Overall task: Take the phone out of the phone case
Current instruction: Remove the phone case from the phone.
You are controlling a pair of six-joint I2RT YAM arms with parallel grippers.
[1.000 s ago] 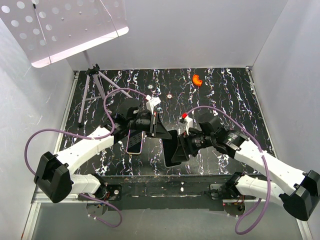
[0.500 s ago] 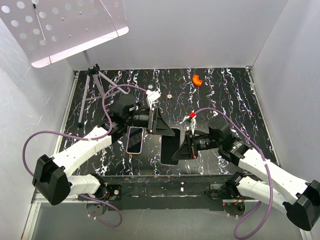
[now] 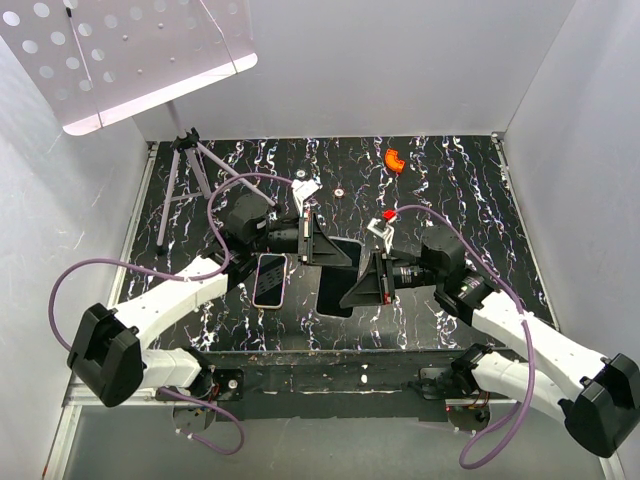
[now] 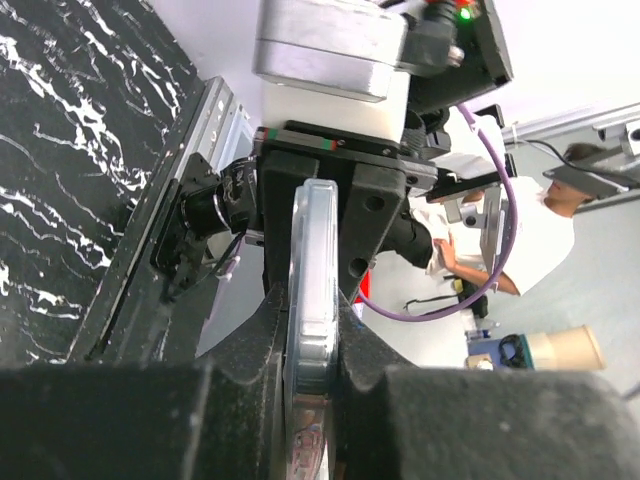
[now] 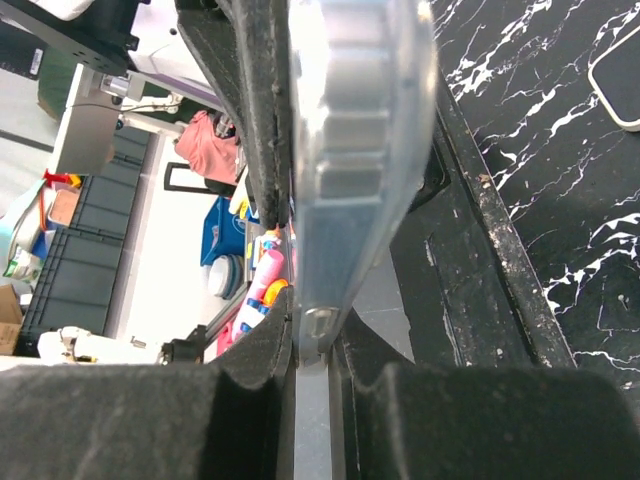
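The phone (image 3: 270,280), a dark screen with a pale rim, lies flat on the black marbled table to the left of both grippers; its corner (image 5: 622,85) also shows in the right wrist view. The phone case (image 3: 338,275) is held off the table between the two arms and looks dark from above. Its translucent edge (image 4: 312,260) runs through my left gripper (image 4: 312,350), which is shut on it. My right gripper (image 5: 315,345) is shut on the opposite edge (image 5: 350,120). From above, the left gripper (image 3: 325,250) and right gripper (image 3: 362,285) face each other across the case.
A small tripod stand (image 3: 190,170) is at the back left under a white perforated board (image 3: 130,50). An orange piece (image 3: 396,160) and a small round item (image 3: 340,190) lie at the back. White walls enclose the table; a metal rail (image 3: 330,365) runs along the front.
My left gripper stayed shut on the case and rose. The right arm rose and shut its gripper on the case. The phone stayed on the table.
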